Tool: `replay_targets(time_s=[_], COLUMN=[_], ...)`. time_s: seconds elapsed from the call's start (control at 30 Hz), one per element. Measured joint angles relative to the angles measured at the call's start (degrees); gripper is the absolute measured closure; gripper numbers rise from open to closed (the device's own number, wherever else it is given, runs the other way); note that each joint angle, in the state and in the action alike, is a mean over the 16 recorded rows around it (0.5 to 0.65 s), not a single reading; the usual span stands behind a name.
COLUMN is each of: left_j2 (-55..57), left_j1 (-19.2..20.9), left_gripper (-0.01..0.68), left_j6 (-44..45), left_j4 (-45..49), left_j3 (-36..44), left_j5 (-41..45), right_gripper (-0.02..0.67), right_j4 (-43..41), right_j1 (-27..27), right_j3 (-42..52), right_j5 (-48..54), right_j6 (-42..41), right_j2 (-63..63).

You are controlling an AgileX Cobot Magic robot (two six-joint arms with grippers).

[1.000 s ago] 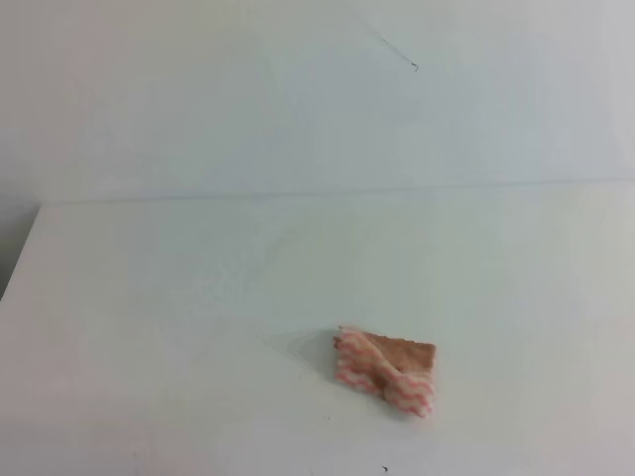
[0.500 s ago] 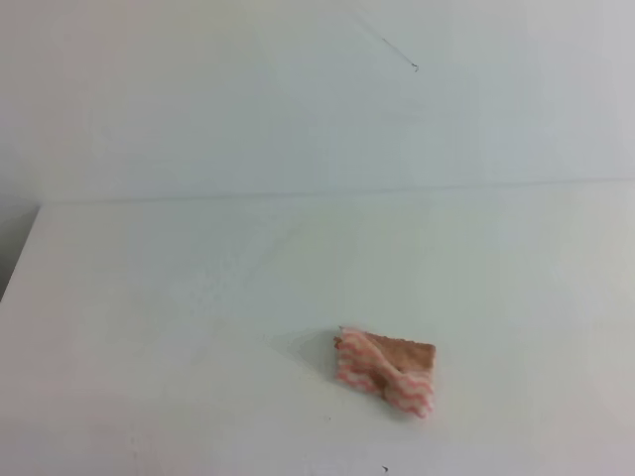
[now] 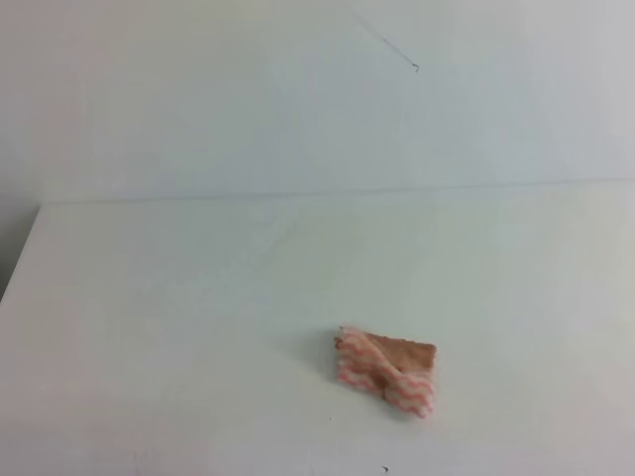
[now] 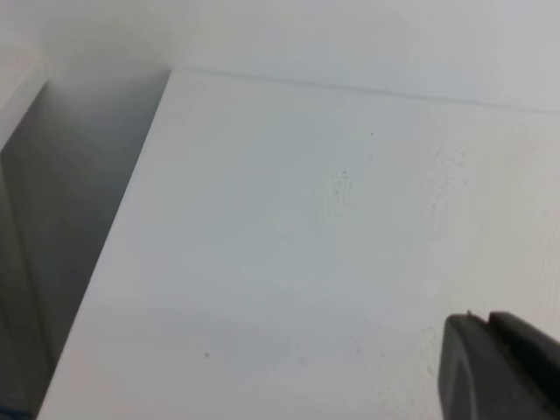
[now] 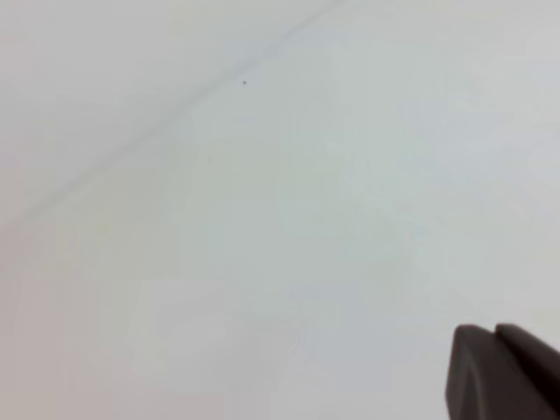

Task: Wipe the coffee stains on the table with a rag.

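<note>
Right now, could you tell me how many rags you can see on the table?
1. The rag lies crumpled on the table, right of centre towards the near edge in the exterior high view; neither wrist view shows another.

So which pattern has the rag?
Pink and white zigzag stripes with a tan-brown patch on the rag, clearest in the exterior high view.

Your left gripper [image 4: 503, 367] only peeks into bottom right corner of its wrist cam, dark fingers pressed together. Right gripper [image 5: 507, 372] same deal, fingers together. Neither arm visible from overhead.
</note>
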Motion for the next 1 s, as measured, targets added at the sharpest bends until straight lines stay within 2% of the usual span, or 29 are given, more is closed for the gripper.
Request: replay_targets(time_s=[0.47, 0.73, 0.87, 1.0], left_j2=[0.0, 0.0, 0.0, 0.0], left_j1=[0.0, 0.0, 0.0, 0.0], left_gripper=[0.672, 0.672, 0.672, 0.672], left_j6=[0.0, 0.0, 0.0, 0.0], left_j4=[0.0, 0.0, 0.0, -0.1], left_j3=[0.0, 0.0, 0.0, 0.0], left_j5=[0.0, 0.0, 0.0, 0.0], right_gripper=[0.653, 0.653, 0.653, 0.653], right_j4=[4.1, 8.8, 11.5, 13.6], right_j1=[-0.3, -0.6, -0.6, -1.0], right_j3=[17.7, 23.0, 23.6, 23.7], right_j5=[-9.8, -18.2, -22.2, -24.8], right_j6=[5.4, 5.9, 4.6, -0.9], right_j2=[-9.3, -10.5, -10.5, -10.4])
